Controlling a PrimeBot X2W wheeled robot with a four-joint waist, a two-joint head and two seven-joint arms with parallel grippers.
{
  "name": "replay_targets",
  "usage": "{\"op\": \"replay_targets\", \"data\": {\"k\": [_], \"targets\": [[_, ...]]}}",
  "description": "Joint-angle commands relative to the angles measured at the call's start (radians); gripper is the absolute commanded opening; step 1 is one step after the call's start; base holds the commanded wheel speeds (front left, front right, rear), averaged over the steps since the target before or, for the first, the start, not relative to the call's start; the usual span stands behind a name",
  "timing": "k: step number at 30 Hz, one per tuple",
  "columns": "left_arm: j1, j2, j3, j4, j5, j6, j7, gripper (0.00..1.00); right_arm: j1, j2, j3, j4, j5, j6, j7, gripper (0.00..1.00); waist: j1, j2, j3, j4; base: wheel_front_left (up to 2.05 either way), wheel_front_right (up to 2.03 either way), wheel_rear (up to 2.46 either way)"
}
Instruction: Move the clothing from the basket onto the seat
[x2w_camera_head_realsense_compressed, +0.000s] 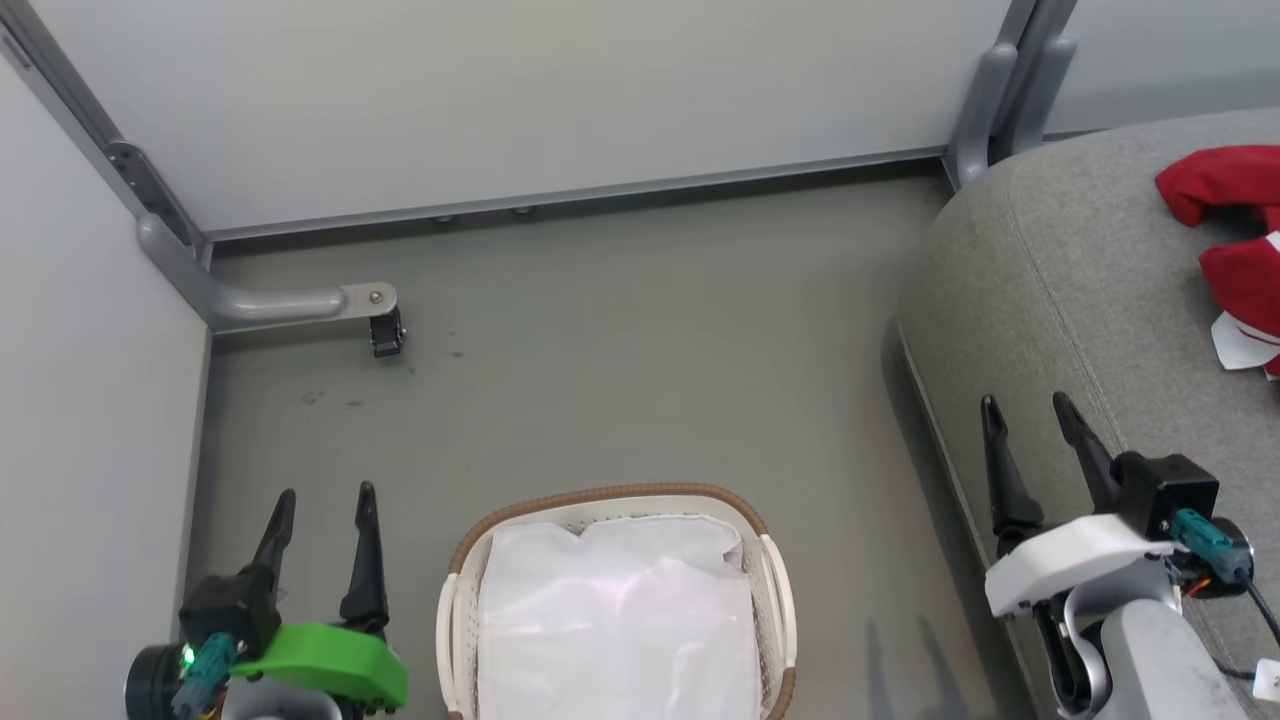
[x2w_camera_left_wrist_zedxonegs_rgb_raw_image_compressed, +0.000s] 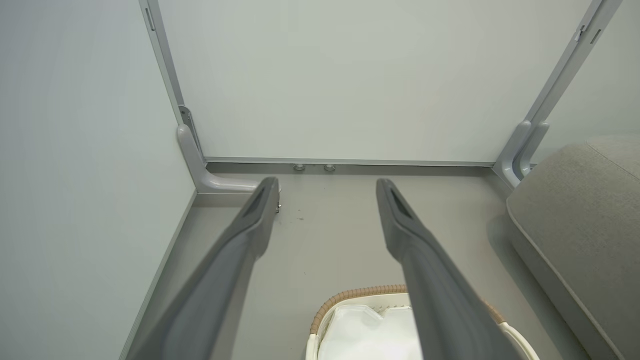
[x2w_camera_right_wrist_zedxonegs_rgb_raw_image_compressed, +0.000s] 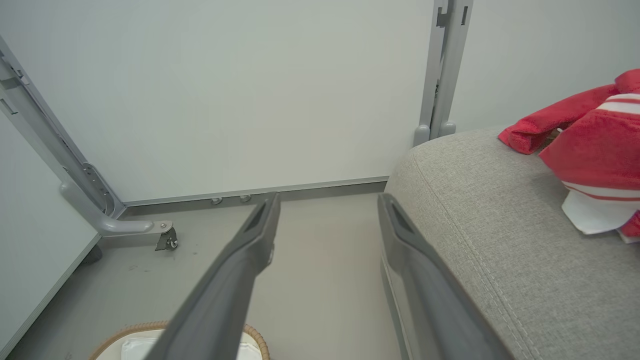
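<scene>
The clothing (x2w_camera_head_realsense_compressed: 1225, 182) lies crumpled on the seat (x2w_camera_head_realsense_compressed: 1060, 300); left claw (x2w_camera_head_realsense_compressed: 327, 491) and right claw (x2w_camera_head_realsense_compressed: 1025, 399) hang released, flanking the basket (x2w_camera_head_realsense_compressed: 600, 495)

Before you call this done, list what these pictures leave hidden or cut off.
The clothing: head view, right edge cuts it off; its full extent on the seat is unknown.
The basket: head view, bottom edge cuts its near end.
Floor of the basket: the white liner cloth covers it.
</scene>
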Motion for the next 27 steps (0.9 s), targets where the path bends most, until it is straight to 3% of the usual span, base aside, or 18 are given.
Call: {"op": "replay_targets", "data": {"k": [1,10,11,16,27], "targets": [[0.025,-0.002,0.011,0.001,0.003,-0.003,-0.001,1.00,0.024,-0.001,0.001,0.004,0.006,-0.001,-0.004,1.00,0.0001,0.0000,-0.021,0.013,0.00,0.00,0.00],[0.076,-0.003,-0.003,0.007,-0.075,-0.003,-0.001,1.00,0.074,0.001,0.011,0.011,0.012,-0.001,-0.004,1.00,0.0001,0.0000,-0.044,0.020,0.00,0.00,0.00],[0.061,-0.003,-0.008,0.010,-0.080,0.000,0.000,0.00,0.063,0.003,0.011,0.010,0.010,0.000,0.000,0.00,0.0001,0.0000,-0.044,0.020,0.00,0.00,0.00],[0.068,-0.008,-0.016,0.044,-0.102,0.000,0.004,0.00,0.070,0.014,0.007,0.043,0.025,0.000,0.008,0.00,0.0001,0.0000,-0.046,0.021,0.00,0.00,0.00],[0.053,-0.003,0.000,0.023,-0.299,0.000,0.054,0.00,0.073,0.012,-0.003,0.020,0.230,0.000,0.064,0.00,0.0001,0.0000,-0.052,0.023,0.00,0.00,0.00]]}}
